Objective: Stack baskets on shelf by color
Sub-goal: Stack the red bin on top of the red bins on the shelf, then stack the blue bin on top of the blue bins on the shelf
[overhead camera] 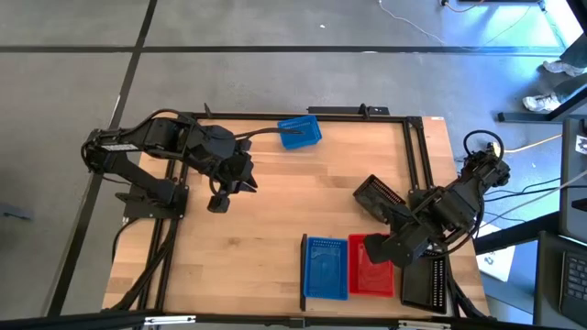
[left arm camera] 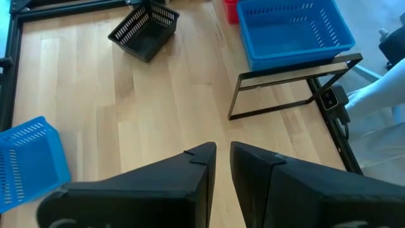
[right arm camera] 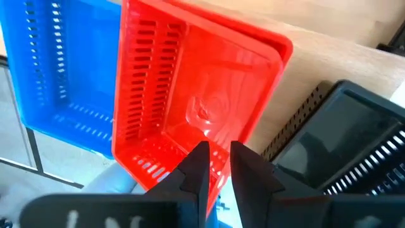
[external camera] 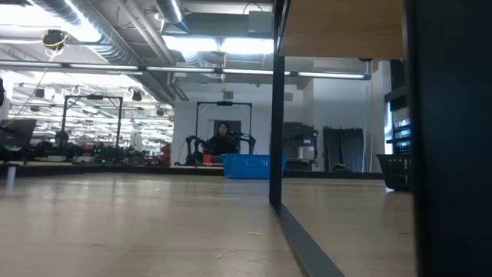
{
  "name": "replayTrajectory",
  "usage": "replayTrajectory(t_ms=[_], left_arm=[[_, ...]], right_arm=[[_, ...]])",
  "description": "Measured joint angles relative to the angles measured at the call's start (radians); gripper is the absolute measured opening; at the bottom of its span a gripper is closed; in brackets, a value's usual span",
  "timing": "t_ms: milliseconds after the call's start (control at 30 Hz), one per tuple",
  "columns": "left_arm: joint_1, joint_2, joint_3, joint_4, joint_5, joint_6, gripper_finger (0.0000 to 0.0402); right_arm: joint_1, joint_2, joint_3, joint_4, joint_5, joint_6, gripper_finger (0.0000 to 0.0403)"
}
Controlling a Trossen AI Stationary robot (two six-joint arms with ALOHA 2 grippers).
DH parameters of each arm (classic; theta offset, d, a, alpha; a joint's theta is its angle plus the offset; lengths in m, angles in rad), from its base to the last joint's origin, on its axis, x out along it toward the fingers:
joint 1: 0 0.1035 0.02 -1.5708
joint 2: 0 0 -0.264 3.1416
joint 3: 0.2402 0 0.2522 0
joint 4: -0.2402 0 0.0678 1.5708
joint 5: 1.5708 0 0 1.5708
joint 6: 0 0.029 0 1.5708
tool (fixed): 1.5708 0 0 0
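Count from the high view: 2 blue baskets, 1 red, 2 black. One blue basket (overhead camera: 300,132) sits at the table's far edge, near the left arm. The other blue basket (overhead camera: 326,268) lies on the shelf (overhead camera: 304,272) at the near edge, w/ the red basket (overhead camera: 371,267) touching it on its right side. A black basket (overhead camera: 375,195) sits tilted on the table just beyond the right arm; another black basket (overhead camera: 427,282) lies right of the red one, at the table's corner.

Right gripper (overhead camera: 378,247) hangs over the far end of the red basket. In its wrist view the fingers (right arm camera: 196,168) stand close together w/ a narrow gap, over the red basket's rim (right arm camera: 190,158); can't tell if they pinch the wall or just hover.

Left gripper (overhead camera: 218,202) hangs over bare table, well apart from all baskets; nearest is the far blue one. Its fingers (left arm camera: 197,166) are nearly together, a slim gap, nothing between them.

Low view shows the far blue basket (external camera: 247,165), a black basket at the right, the shelf's dark upright edge and a person seated behind the table; neither gripper shows there. Left wrist view shows the shelf's black frame (left arm camera: 278,92) under the blue basket, which the high view barely gives.
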Motion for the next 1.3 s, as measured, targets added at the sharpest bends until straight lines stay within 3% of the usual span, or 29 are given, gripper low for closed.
replayTrajectory(t_ms=[933,1100,1300], left_arm=[[0.0,0.0,0.0,-0.005,0.0,0.002,0.0041],[0.0,0.0,0.0,-0.005,0.0,0.002,0.004],[0.009,0.0,0.0,-0.005,0.0,0.003,0.004]], right_arm=[[0.0,0.0,-0.03,0.001,-0.013,0.009,0.0062],[-0.011,0.002,-0.076,-0.002,-0.09,-0.042,0.0062],[-0.035,0.002,-0.011,0.0,0.022,-0.169,0.0062]])
